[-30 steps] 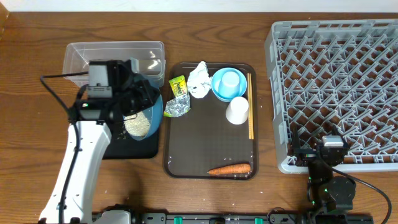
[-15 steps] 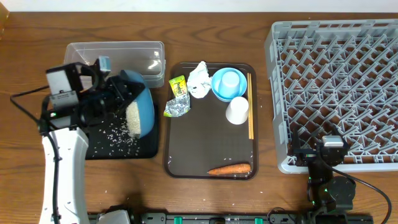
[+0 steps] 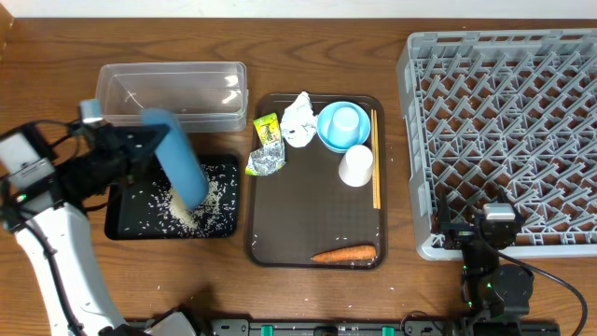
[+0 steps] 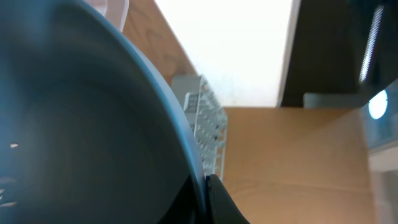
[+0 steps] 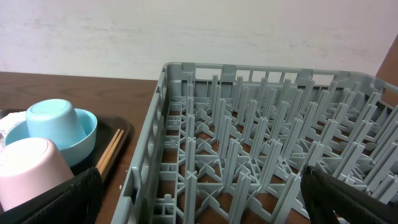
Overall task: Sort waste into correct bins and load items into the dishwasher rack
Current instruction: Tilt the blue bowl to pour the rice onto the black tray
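Plate (image 3: 177, 161) now on edge, rim toward black tray (image 3: 116, 227)

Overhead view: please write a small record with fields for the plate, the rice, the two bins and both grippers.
plate: light blue plate, tilted steeply over the black tray
rice: white rice, scattered inside the black tray
tub: clear tub, no waste visible inside
left gripper: left gripper, shut on the plate's edge
right gripper: right gripper, open, holding nothing, at the near edge of the rack
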